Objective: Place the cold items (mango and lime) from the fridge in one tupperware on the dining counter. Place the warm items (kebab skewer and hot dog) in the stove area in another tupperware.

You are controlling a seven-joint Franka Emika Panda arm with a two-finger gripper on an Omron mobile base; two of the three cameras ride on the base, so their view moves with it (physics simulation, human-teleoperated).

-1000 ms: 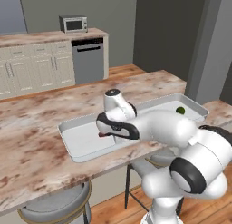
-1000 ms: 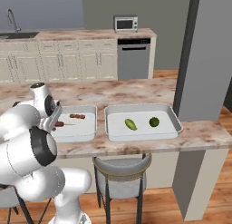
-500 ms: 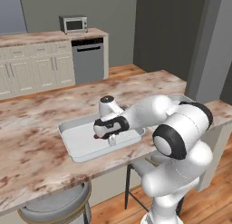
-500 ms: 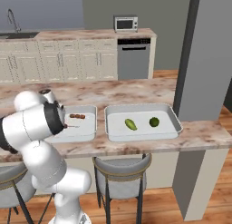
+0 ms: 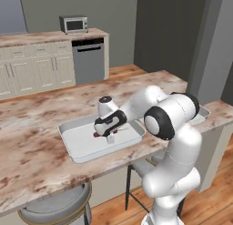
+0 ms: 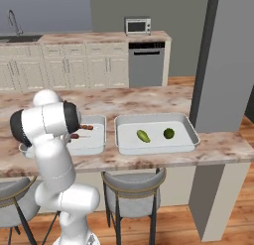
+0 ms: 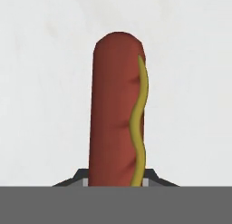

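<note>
Gripper (image 5: 110, 136) lowered into the left tupperware (image 5: 82, 146), jaws pinching the hot dog (image 7: 118, 109).
Since a moment ago the arm has swung down over this tray; the kebab skewer (image 6: 85, 128) lies there already, mango (image 6: 143, 136) and lime (image 6: 168, 133) occupy the other tupperware (image 6: 191, 135), so release remains.

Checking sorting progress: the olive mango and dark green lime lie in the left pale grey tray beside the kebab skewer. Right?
Not quite: in the right base view the olive mango and dark green lime lie in the right pale grey tray; the kebab skewer sits apart in the left tray.
</note>
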